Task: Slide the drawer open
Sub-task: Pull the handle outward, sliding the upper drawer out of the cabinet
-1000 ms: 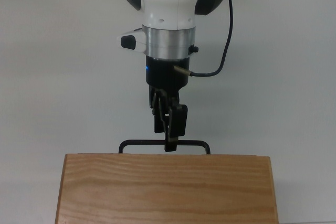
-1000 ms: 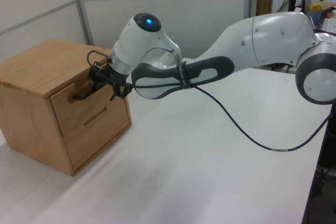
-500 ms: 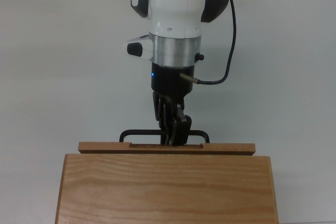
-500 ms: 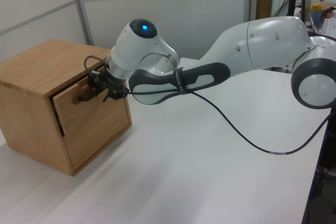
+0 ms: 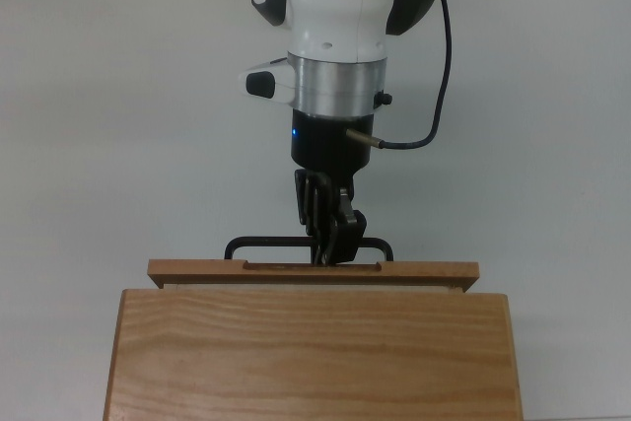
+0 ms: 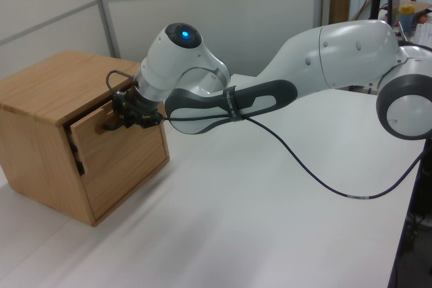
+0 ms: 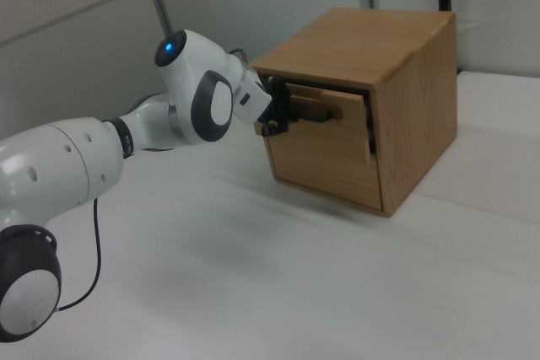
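drawer: light wooden drawer with thin black bar handle, front edge poking slightly past the wooden cabinet
gripper: black two-finger gripper clamped on the handle
room: bare white table ahead

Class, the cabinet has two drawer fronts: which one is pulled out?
The upper drawer, whose handle the gripper holds; the lower front sits flush.

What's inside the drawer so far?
Nothing can be seen inside. The drawer is out only a sliver with the claw at its handle, and the cabinet top covers the interior.
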